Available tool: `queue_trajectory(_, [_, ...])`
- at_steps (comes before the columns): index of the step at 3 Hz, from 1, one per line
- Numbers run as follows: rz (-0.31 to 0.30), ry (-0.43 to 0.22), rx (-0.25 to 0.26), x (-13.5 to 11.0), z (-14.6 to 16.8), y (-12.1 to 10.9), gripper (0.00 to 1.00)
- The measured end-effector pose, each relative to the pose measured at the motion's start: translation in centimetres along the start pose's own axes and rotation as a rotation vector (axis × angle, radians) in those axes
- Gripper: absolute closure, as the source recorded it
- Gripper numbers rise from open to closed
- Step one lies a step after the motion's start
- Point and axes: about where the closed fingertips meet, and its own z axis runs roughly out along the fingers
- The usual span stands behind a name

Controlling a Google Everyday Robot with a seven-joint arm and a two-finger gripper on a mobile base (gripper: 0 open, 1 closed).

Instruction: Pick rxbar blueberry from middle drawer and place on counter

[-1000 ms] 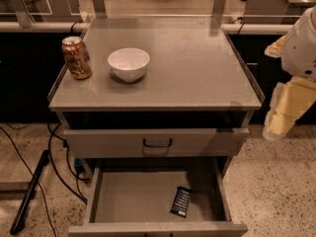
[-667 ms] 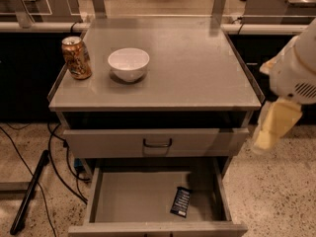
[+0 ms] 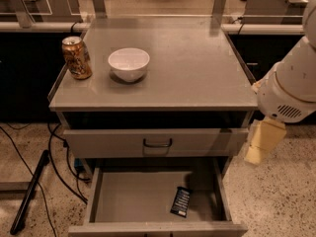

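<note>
The rxbar blueberry (image 3: 180, 201) is a small dark bar with white print. It lies flat on the floor of the open middle drawer (image 3: 133, 197), near the drawer's right front. The counter (image 3: 192, 63) is the grey top of the cabinet above. My gripper (image 3: 258, 143) hangs from the white arm (image 3: 291, 90) off the cabinet's right side. It is level with the shut drawer front, above and to the right of the bar, and holds nothing that I can see.
An orange-gold can (image 3: 76, 57) and a white bowl (image 3: 129, 63) stand on the counter's left half. A shut drawer front with a black handle (image 3: 158, 143) sits above the open drawer. Cables and a dark pole (image 3: 29, 191) lie on the floor at left.
My arm and gripper have moved left and down, from beside the counter's right edge towards the right side of the drawers. The bar, can and bowl have not moved.
</note>
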Motion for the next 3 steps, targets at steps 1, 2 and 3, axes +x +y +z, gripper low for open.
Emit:
queue_trajectory(1, [0.014,-0.005,-0.046,1.3,4.1,1.8,0.0])
queue_trajectory(2, [0.036,-0.02,-0.097,2.4,8.5,3.8,0.0])
queue_trajectory(3, [0.07,-0.059,-0.129,3.2,13.5,6.1,0.0])
